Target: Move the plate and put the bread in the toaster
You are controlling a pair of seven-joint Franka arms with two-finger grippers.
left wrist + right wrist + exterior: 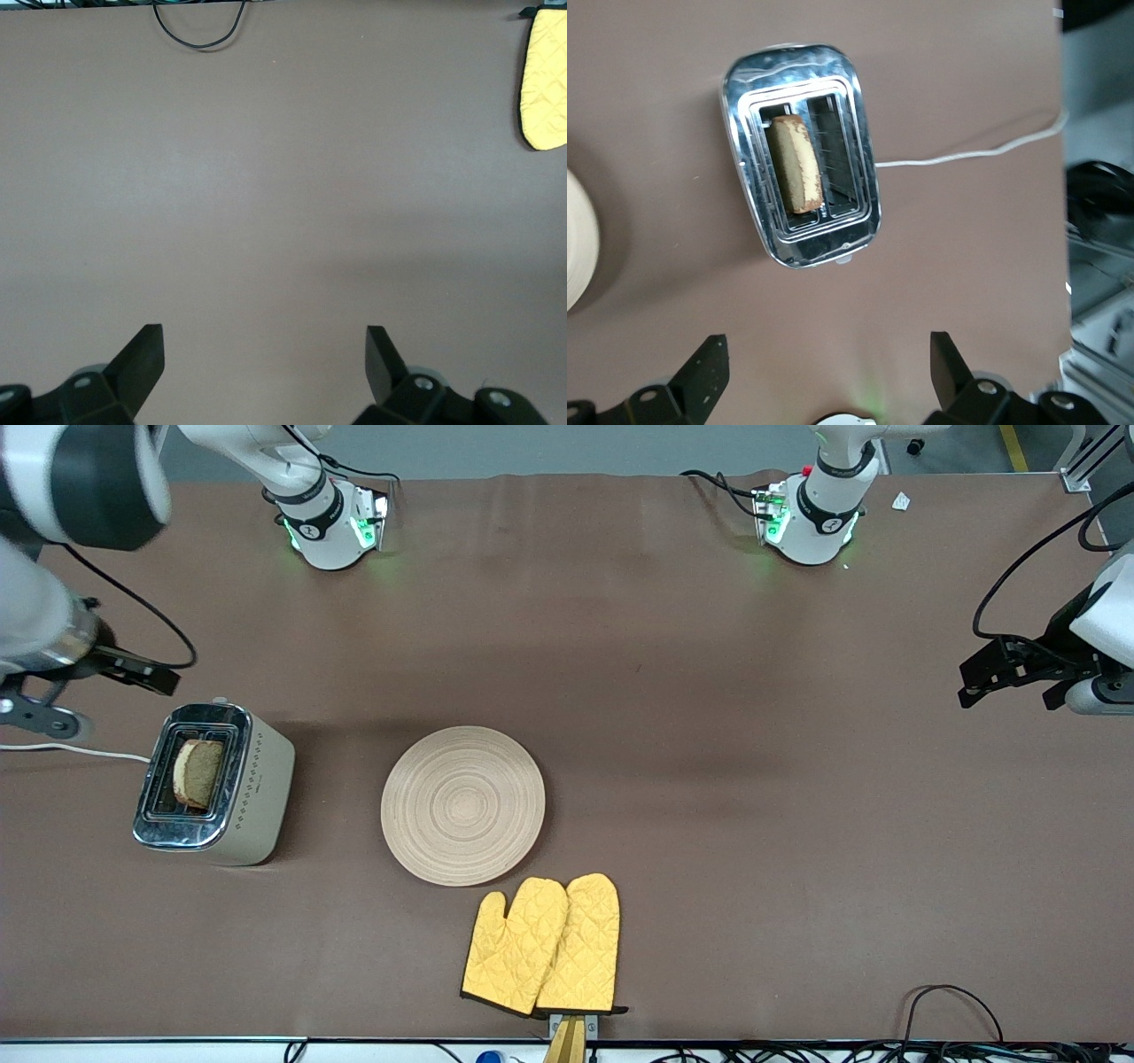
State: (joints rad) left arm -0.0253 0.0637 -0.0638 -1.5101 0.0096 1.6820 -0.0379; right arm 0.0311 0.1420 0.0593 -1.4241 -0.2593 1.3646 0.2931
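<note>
The toaster (213,784) stands toward the right arm's end of the table, chrome top up. The bread (199,772) stands on edge in one of its slots, its top sticking out; the other slot is empty. The right wrist view shows the toaster (802,150) and the bread (796,162) from above. The plate (462,804) lies flat and bare mid-table, beside the toaster; its rim (578,239) shows in the right wrist view. My right gripper (142,675) (828,372) is open and empty, up over the table beside the toaster. My left gripper (1010,682) (264,363) is open and empty over bare table at the left arm's end.
A pair of yellow oven mitts (542,946) lies nearer to the front camera than the plate, at the table's edge; one (545,84) shows in the left wrist view. The toaster's white cord (80,751) runs off the table's end. Black cables (952,1010) lie along the front edge.
</note>
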